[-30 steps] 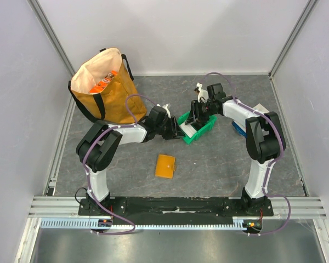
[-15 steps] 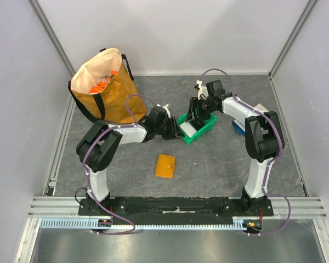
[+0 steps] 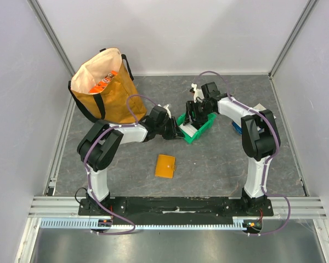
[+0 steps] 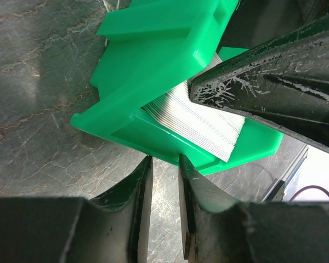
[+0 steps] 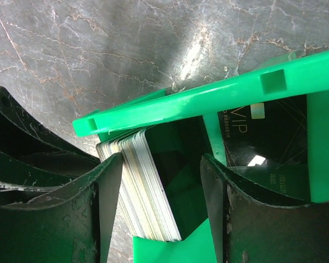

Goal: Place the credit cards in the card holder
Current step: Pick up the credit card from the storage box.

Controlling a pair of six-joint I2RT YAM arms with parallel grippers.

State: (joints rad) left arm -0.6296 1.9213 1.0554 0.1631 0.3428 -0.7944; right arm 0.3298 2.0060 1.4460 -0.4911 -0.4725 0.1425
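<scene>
Orange-yellow fabric tote bag (image 3: 107, 101) stood far-left. Green plastic bin (image 3: 209, 126) sat mid-table; right gripper (image 5: 162, 161) spread wide astride its on-edge stack of thin credit cards (image 5: 142, 186) (black one frontmost), left gripper (image 4: 164, 159) narrow, empty, at the rim. Flat orange wallet card holder (image 3: 165, 166) lay nearer, long axis roughly near-far.

Your green bin (image 4: 153, 49) is smooth, shiny plastic. The credit cards (image 5: 153, 186) in it look like thin, glossy plastic. The worktop (image 4: 38, 82) looks like grey stone with a soft shine. Your right pincer (image 5: 160, 164) looks dark, hard and scuffed.
</scene>
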